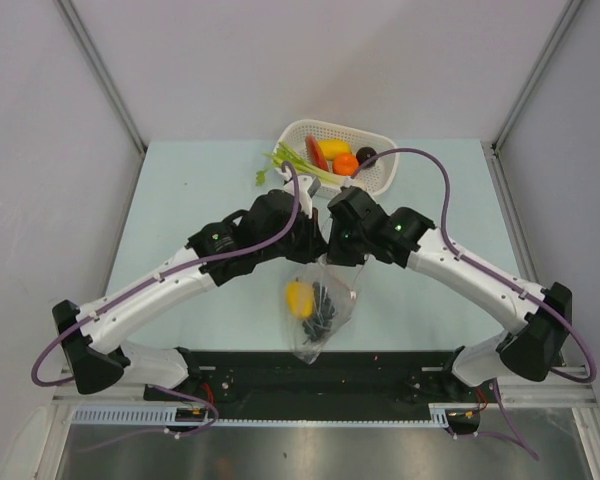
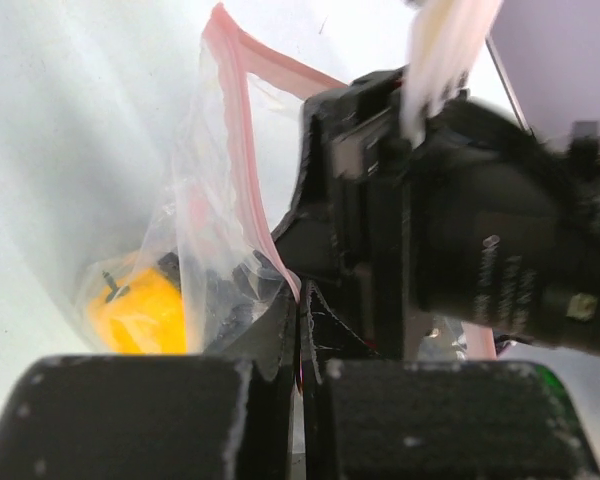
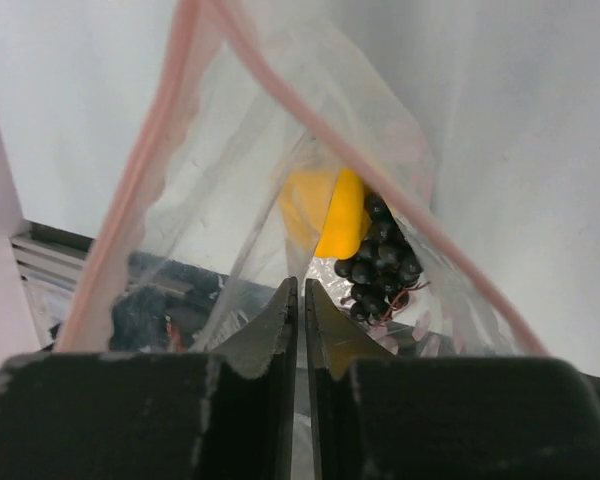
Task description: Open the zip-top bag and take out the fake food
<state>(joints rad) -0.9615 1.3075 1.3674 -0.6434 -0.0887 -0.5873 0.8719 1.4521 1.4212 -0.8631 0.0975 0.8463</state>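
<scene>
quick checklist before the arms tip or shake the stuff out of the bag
1. left tool shut on the zip-top bag edge: ok
2. right tool shut on the bag's other edge: not ok, its tips are between the pink strips
3. pink zip strip parted, mouth open: ok
4. bag emptied: not ok, a yellow piece and a dark cluster sit at its bottom
5. white basket apart from the hanging bag: ok
6. left grip firm enough not to slip: cannot tell
</scene>
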